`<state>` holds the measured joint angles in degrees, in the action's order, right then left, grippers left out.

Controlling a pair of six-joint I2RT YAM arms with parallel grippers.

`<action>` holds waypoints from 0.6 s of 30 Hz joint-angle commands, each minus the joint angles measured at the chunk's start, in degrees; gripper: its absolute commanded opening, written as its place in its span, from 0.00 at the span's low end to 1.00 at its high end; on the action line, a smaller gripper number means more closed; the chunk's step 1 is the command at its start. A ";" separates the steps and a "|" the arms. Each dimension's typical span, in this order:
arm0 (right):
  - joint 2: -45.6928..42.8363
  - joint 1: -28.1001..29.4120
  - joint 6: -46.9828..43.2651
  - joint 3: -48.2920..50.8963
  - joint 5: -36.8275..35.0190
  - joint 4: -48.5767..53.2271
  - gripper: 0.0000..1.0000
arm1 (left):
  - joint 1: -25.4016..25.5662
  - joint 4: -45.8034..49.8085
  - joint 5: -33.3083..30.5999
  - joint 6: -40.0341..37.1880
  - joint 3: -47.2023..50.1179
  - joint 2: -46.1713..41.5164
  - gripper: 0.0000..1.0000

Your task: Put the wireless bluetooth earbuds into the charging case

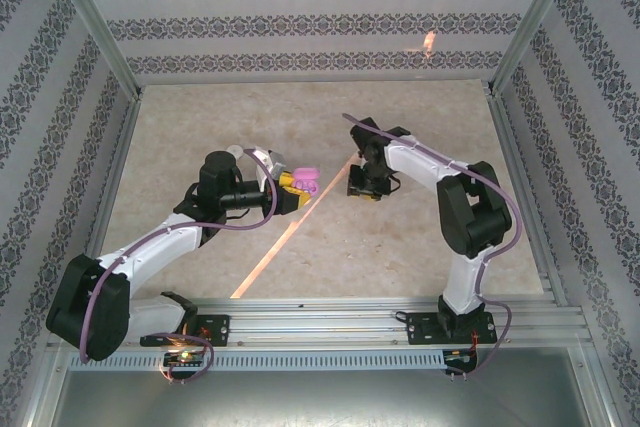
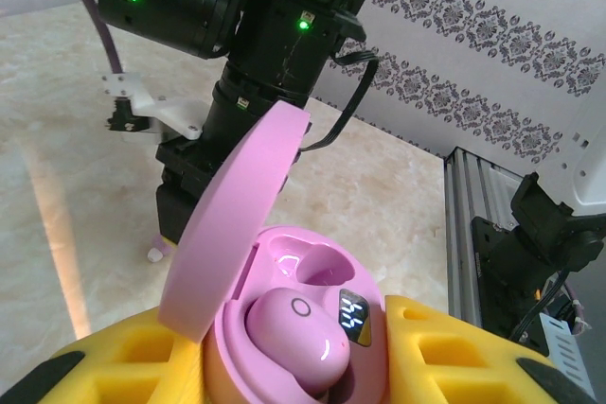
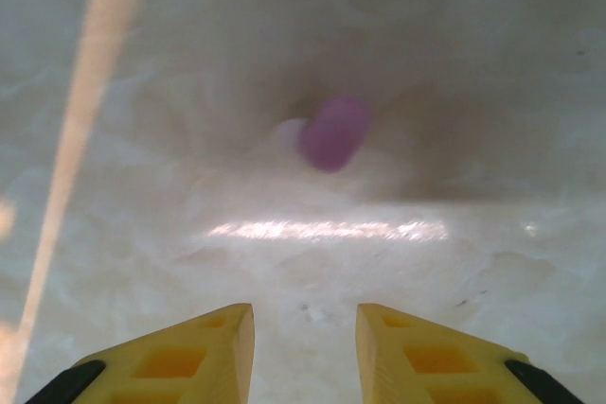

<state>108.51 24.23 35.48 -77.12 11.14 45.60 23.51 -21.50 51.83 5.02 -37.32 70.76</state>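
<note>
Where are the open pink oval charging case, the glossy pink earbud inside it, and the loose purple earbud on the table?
open pink oval charging case (image 2: 232, 234), left wrist view, raised lid.
glossy pink earbud (image 2: 289, 333), left wrist view, rounded back.
loose purple earbud (image 3: 333, 131), right wrist view, blurred body.

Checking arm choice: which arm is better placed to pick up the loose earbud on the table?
Right: the right gripper, open, points at the earbud; the left gripper holds the open charging case.
</note>
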 commanded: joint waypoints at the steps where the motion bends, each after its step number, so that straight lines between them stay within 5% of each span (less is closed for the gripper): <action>1: -2.36 -1.77 6.75 3.00 3.62 -5.91 0.33 | -0.40 -2.69 1.15 0.70 0.85 -0.12 0.23; 18: 0.25 -3.65 9.87 4.36 2.50 -12.73 0.29 | -0.41 -3.38 1.25 0.28 1.08 0.70 0.23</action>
<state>107.74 21.10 44.73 -71.50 14.04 33.36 23.51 -22.33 52.03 5.02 -36.86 71.31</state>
